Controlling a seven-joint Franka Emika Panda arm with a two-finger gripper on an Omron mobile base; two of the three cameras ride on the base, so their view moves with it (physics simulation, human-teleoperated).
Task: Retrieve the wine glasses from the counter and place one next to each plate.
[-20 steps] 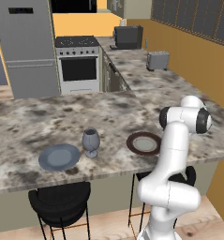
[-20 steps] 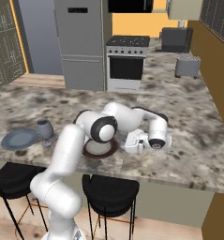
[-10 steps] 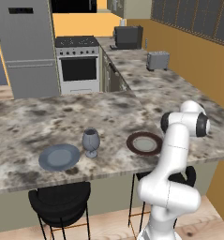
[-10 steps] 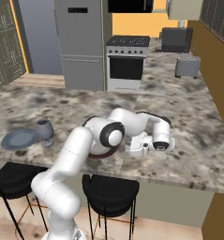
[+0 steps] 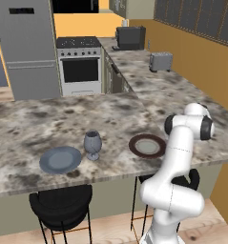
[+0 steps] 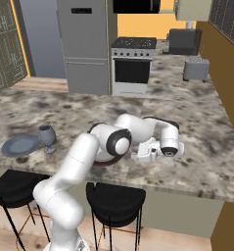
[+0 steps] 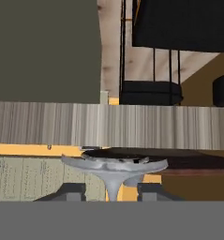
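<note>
A pale translucent wine glass (image 7: 114, 165) stands right in front of the hand. Its thin stem rises between my gripper's (image 7: 112, 191) two fingertips (image 7: 71, 191), with a gap on either side, so the gripper is open around it. In the right base view the gripper (image 6: 138, 157) lies low over the stone top, just right of the brown-rimmed plate (image 5: 147, 145). The dark goblet (image 5: 92, 143) stands upright beside the blue-grey plate (image 5: 60, 159), to that plate's right. The same goblet (image 6: 46, 136) and blue-grey plate (image 6: 18, 145) sit at the left in the right base view.
Black stools (image 5: 60, 207) (image 6: 116, 201) stand under the bar top's near edge. On the counter behind sit a toaster (image 5: 160, 61) and a black appliance (image 5: 130, 37). A stove (image 5: 82, 66) and a grey fridge (image 5: 27, 47) stand at the back.
The arm's elbow has swung a little to the right while the hand stayed beside the brown-rimmed plate. The fingers have parted from shut. Goblet and plates have not moved.
</note>
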